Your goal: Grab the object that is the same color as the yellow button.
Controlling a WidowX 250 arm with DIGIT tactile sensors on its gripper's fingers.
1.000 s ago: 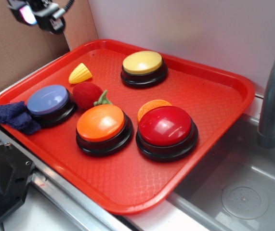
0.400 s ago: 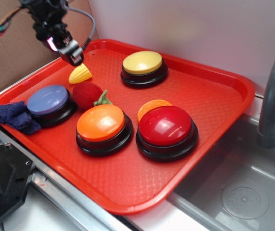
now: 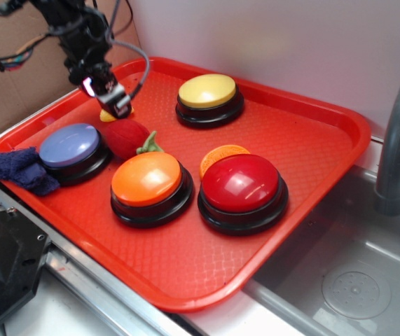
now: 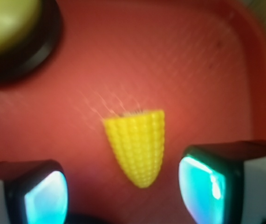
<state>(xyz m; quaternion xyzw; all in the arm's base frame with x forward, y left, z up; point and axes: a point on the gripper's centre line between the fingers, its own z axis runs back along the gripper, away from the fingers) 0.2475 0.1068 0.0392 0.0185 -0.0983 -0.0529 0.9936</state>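
Gripper (image 4: 123,191) hangs spread wide over the corn piece (image 4: 137,144), one pad either side, apparently touching nothing. It lies on the tray (image 3: 305,126) near the far-left corner, left of the yellow button (image 3: 207,91). Best descend straight, centred, then close across the ridged sides.

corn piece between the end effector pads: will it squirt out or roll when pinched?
The toy corn tapers to a point, so a pinch may push it out toward the tip. Its ridged kernel rows probably help friction. Lying on its rounded side on the red tray, it could roll if nudged.
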